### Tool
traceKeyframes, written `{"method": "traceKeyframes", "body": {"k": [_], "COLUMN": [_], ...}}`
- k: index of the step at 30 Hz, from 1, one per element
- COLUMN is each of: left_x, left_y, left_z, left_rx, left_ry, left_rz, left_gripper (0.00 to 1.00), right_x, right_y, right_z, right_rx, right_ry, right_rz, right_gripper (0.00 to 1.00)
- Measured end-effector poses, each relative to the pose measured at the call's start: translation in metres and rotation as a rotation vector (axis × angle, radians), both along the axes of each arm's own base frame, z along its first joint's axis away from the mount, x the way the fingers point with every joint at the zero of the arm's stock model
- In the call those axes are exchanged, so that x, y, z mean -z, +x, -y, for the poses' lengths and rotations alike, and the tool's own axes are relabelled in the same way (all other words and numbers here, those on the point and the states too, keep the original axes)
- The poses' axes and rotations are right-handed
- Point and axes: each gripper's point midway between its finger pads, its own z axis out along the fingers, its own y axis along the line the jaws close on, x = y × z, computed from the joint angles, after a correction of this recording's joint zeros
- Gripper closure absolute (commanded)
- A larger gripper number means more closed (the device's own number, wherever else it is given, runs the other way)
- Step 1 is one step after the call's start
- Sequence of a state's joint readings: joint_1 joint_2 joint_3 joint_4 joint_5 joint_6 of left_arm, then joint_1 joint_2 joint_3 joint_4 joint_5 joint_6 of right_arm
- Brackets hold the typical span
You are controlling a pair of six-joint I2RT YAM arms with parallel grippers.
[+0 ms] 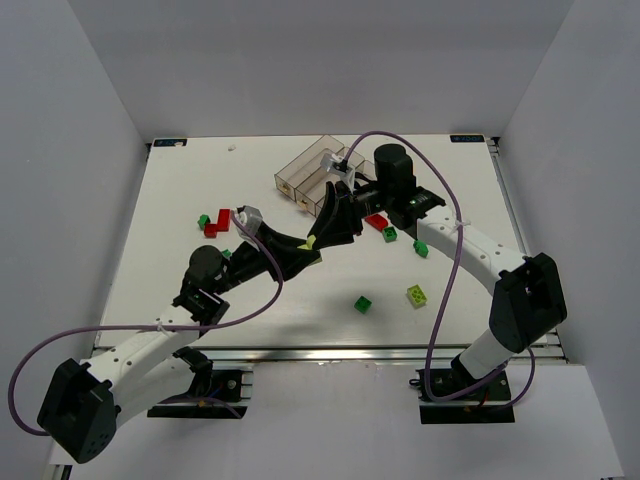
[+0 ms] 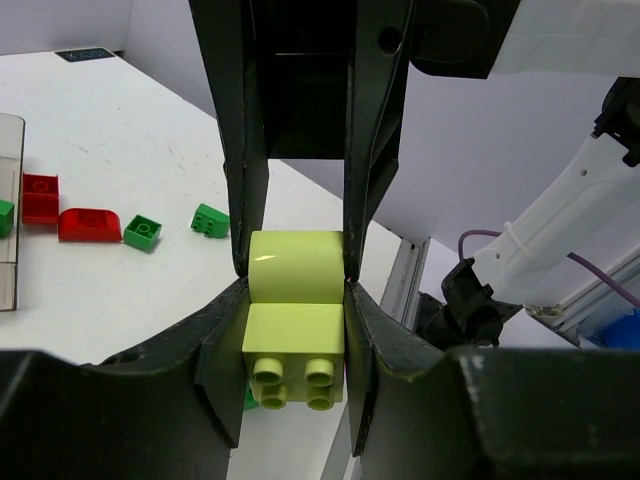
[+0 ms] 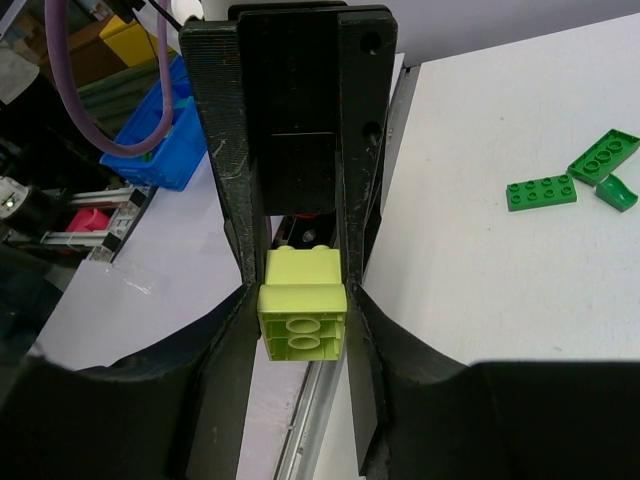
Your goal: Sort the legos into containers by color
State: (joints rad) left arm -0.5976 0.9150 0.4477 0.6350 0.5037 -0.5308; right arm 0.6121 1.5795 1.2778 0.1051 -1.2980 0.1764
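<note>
When you check the white table (image 1: 170,200), find the clear containers (image 1: 300,168) at its far middle. Just in front of them, the left gripper (image 2: 296,335) and right gripper (image 3: 303,325) meet above the surface. Both are pinched narrow onto one pale yellow-green brick (image 2: 296,268) from opposite ends. Loose red bricks (image 1: 222,218) and green bricks (image 1: 363,304) lie scattered on the table.

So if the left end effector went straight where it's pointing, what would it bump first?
Probably the right end effector, crossing just ahead of the left end effector and its yellow-green lego; heights are unclear from above.
</note>
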Motion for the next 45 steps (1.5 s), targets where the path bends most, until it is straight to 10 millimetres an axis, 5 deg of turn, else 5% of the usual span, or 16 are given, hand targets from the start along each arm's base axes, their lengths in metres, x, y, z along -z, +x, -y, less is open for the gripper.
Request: {"method": "traceKeyframes", "body": {"k": [4,5,9,31,36,45], "left_x": [0.000,0.000,0.001,-0.003,-0.004,-0.005], "left_y": [0.000,0.000,0.001,-0.008,-0.011,-0.013], "left_z": [0.000,0.000,-0.002,-0.011,-0.010,-0.009], "left_rx": [0.000,-0.001,-0.019,-0.032,-0.016,-0.004], "left_ry": [0.000,0.000,0.003,0.010,0.003,-0.004], "left_rz": [0.000,-0.001,-0.009,-0.021,-0.032,-0.038], "left_gripper": [0.75,0.48,0.37,0.39,0.57,0.74], "right_x": [0.000,0.000,-0.001,-0.007,-0.005,-0.006], "right_y": [0.000,0.000,-0.002,-0.006,-0.005,-0.004], "right_z": [0.000,0.000,0.001,0.002,0.002,0.002], "right_rx": [-0.003,-0.003,-0.010,-0.036,-0.033,-0.034], "right_ry": [0.001,0.002,0.003,0.018,0.014,0.020], "right_rz": [0.000,0.001,-0.003,-0.030,-0.037,-0.029], "right_gripper": [0.90,0.91,0.94,0.97,0.97,0.97]}}
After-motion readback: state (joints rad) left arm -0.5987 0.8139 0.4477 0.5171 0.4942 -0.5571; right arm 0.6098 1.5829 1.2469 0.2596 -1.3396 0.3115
